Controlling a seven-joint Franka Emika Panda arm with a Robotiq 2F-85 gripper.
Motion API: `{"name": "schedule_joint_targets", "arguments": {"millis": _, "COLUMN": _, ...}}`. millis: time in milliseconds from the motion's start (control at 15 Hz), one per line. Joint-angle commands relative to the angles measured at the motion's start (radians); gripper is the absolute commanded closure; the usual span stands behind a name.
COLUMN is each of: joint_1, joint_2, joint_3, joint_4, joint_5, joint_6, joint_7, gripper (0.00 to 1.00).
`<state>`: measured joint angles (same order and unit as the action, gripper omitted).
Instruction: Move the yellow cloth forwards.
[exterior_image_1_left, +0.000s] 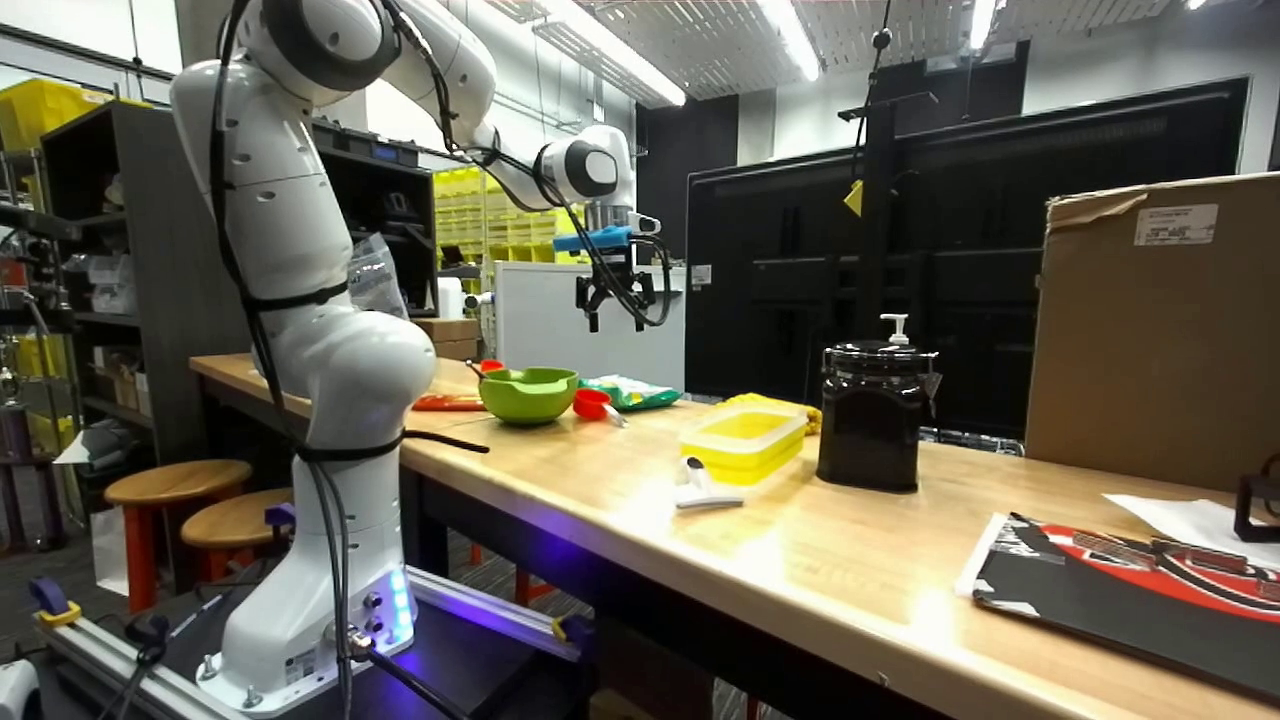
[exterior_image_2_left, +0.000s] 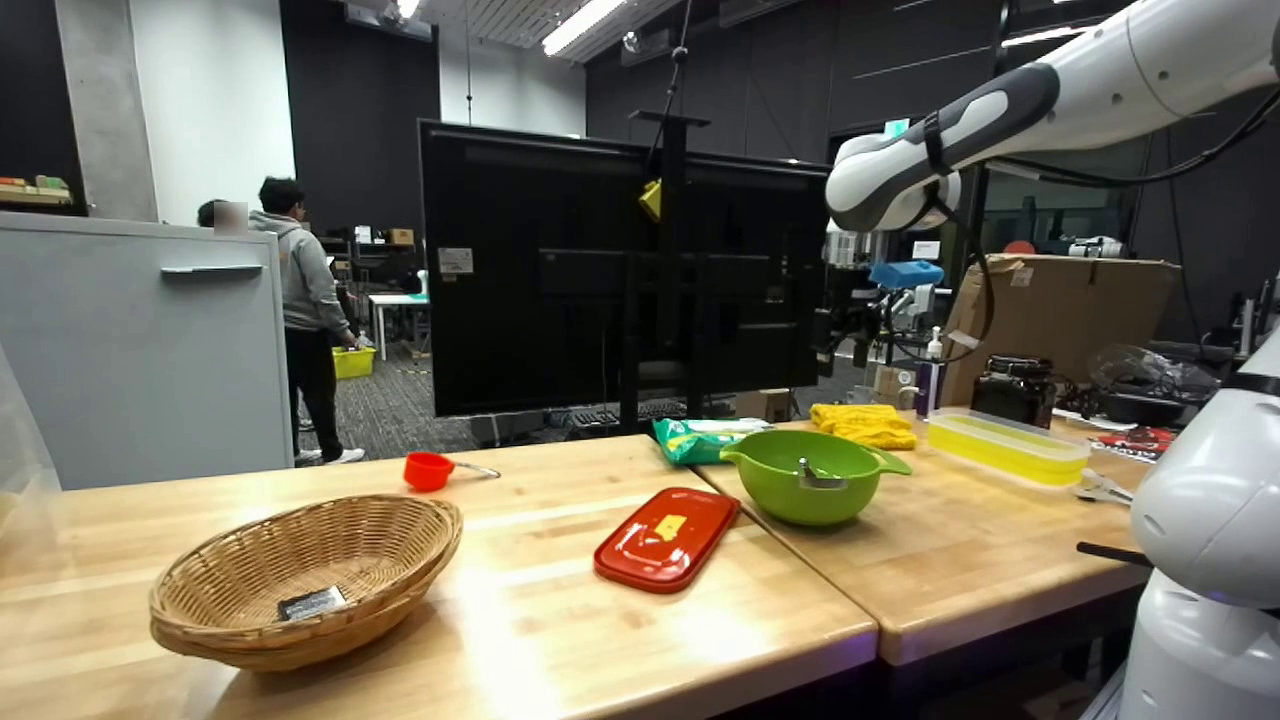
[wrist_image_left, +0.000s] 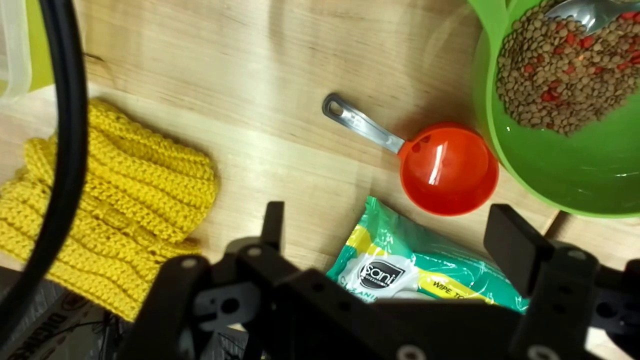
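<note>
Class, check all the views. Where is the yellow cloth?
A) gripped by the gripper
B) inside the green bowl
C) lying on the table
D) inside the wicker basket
C, since the wrist view shows the yellow cloth lying on the table, and in an exterior view the open gripper hangs above it all, holding nothing.

Cloth (wrist_image_left: 120, 215): on the surface (wrist_image_left: 225, 90), left of the packet (wrist_image_left: 420, 262) in the wrist view.
Measuring cup (wrist_image_left: 450, 170): just beside the bowl (wrist_image_left: 580, 170), at its left in that view.
Bowl: lentils (wrist_image_left: 555, 95) and spoon (wrist_image_left: 587, 14) inside.
Tub (exterior_image_1_left: 745, 462): before the cloth in an exterior view, left of the jar (exterior_image_1_left: 868, 430).
Lid (exterior_image_2_left: 665, 540): between basket (exterior_image_2_left: 230, 580) and bowl in an exterior view.
Basket: an item (exterior_image_2_left: 312, 603) inside.
Claw (exterior_image_1_left: 617, 323): above the surface.
</note>
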<state>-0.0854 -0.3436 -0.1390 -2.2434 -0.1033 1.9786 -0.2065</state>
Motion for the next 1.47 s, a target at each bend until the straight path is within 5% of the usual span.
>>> {"name": "schedule_joint_targets", "arguments": {"millis": 0, "joint_1": 0.0, "joint_2": 0.022, "joint_3": -0.012, "joint_4": 0.034, "joint_5": 0.003, "joint_6": -0.019, "joint_7": -0.05, "gripper": 0.0}}
{"name": "schedule_joint_targets", "arguments": {"millis": 600, "joint_1": -0.029, "joint_2": 0.23, "joint_3": -0.071, "joint_4": 0.195, "joint_5": 0.012, "joint_6": -0.009, "joint_7": -0.163, "gripper": 0.0}}
{"name": "schedule_joint_targets", "arguments": {"millis": 1133, "joint_1": -0.127, "joint_2": 0.455, "joint_3": -0.104, "joint_4": 0.435, "joint_5": 0.084, "joint_6": -0.02, "joint_7": -0.332, "gripper": 0.0}}
{"name": "schedule_joint_targets", "arguments": {"millis": 1200, "joint_1": -0.123, "joint_2": 0.412, "joint_3": -0.091, "joint_4": 0.368, "joint_5": 0.06, "joint_6": 0.004, "joint_7": -0.29, "gripper": 0.0}}
{"name": "schedule_joint_targets", "arguments": {"millis": 1400, "joint_1": -0.141, "joint_2": 0.453, "joint_3": -0.09, "joint_4": 0.415, "joint_5": 0.068, "joint_6": 0.0, "joint_7": -0.312, "gripper": 0.0}}
